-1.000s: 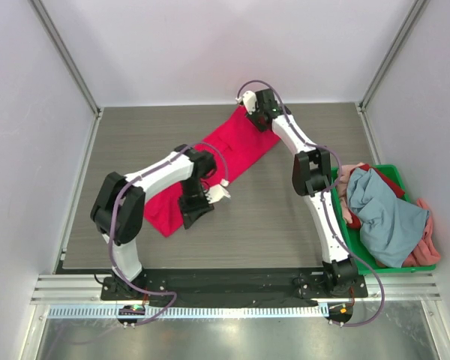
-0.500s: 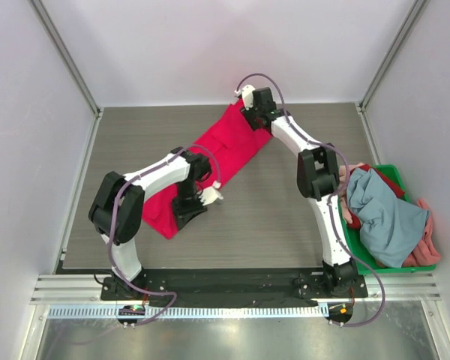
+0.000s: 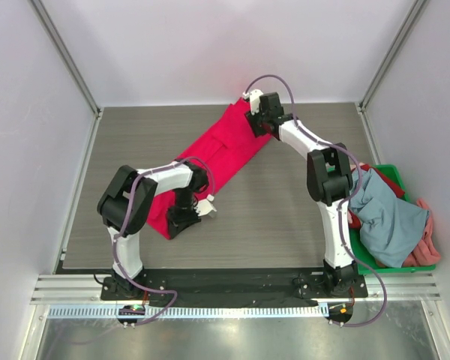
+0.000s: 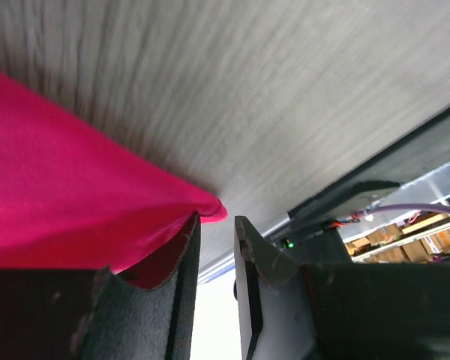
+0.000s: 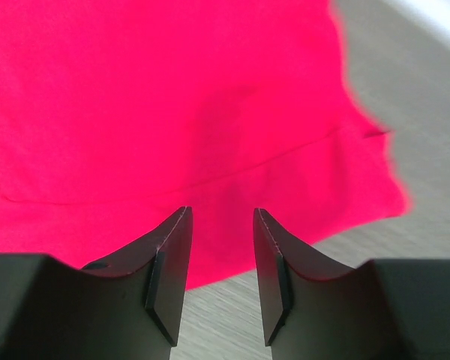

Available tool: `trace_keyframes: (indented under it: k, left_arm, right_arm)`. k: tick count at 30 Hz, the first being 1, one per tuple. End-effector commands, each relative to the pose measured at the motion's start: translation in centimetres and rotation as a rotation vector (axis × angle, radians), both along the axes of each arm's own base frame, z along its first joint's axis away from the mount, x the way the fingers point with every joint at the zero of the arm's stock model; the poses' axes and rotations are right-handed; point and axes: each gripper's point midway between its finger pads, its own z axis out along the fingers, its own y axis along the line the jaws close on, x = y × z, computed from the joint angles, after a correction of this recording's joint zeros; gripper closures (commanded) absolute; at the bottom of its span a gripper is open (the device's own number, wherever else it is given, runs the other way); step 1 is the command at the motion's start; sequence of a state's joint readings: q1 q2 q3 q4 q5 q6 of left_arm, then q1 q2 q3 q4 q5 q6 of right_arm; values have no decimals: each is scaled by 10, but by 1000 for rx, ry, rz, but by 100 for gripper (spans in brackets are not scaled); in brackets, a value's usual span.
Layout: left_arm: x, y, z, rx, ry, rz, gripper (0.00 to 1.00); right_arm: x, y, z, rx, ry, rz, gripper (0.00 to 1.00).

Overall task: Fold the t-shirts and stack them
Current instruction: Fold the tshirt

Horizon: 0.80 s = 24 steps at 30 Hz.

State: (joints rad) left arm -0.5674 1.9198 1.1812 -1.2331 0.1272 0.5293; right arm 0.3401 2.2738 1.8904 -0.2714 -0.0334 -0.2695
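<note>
Overhead, the soft crimson-red cloth t-shirt (image 3: 225, 146) lies slantwise on the grey table (image 3: 270, 214); only wrist views show the left gripper (image 4: 216, 240) narrowly parted beside its corner, the right gripper (image 5: 221, 217) wider above it, both empty.

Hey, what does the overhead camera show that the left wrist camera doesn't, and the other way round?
Only the overhead: the whole crimson t-shirt lying diagonally, both arms, and the green crate holding the heaped shirts at the right. Only the left wrist: the left gripper close up, with a narrow empty gap between its fingers and the shirt's corner at one fingertip. Both: crimson cloth on the grey table.
</note>
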Motion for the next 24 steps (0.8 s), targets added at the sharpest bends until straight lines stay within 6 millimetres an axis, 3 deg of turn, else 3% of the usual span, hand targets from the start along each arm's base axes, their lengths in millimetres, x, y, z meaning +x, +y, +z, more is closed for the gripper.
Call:
trace_keyframes:
  k: [1, 5, 13, 18, 20, 24]
  left_arm:
    - [5, 3, -13, 20, -27, -8, 75]
    - [3, 4, -20, 27, -10, -9, 75]
    - [10, -18, 20, -56, -8, 32, 74]
    - [31, -27, 58, -115, -133, 26, 75]
    - [36, -21, 58, -95, -162, 12, 75]
    - [45, -8, 36, -53, -184, 30, 79]
  right_arm:
    - [0, 3, -20, 30, 53, -17, 56]
    - [4, 4, -28, 25, 65, -18, 56]
    - [3, 0, -42, 6, 88, -26, 56]
    - [2, 1, -52, 3, 105, -28, 56]
    - [1, 1, -53, 1, 111, -26, 56]
    - [1, 0, -55, -5, 114, -28, 56]
